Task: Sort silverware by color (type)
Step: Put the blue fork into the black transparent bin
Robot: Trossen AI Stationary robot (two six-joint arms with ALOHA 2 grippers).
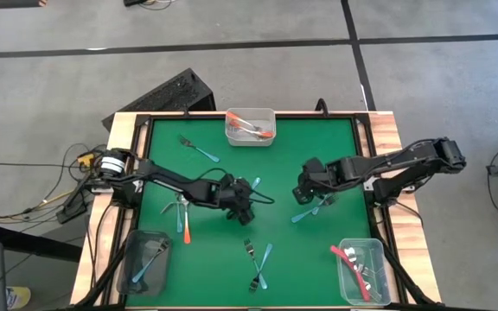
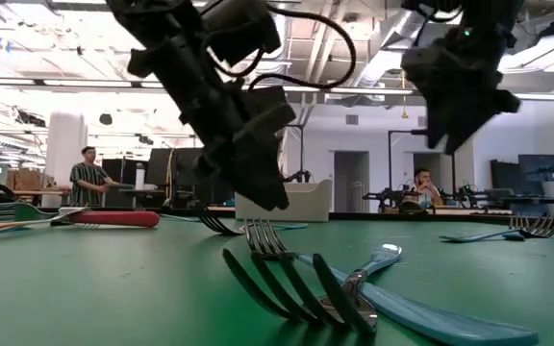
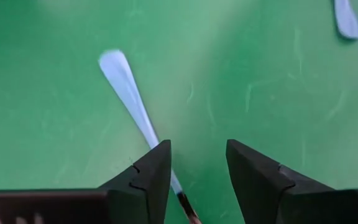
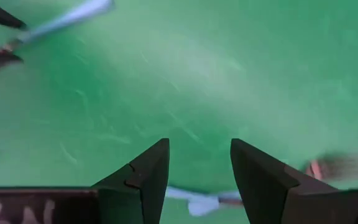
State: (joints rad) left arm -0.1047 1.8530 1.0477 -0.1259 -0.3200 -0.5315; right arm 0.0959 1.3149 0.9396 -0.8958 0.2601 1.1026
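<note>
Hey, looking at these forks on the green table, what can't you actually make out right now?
- High view: the left claw covers the tines of the blue fork under it.
- High view: forks in the left bin are too small to count.
- Left wrist view: that fork's handle runs behind a finger; a grip can't be told.

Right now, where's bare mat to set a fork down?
Bare: the far right corner, right of the orange bin and beyond the right gripper; also the near strip between the crossed forks and the red bin. Crowded: mid-mat, around the left gripper.
</note>
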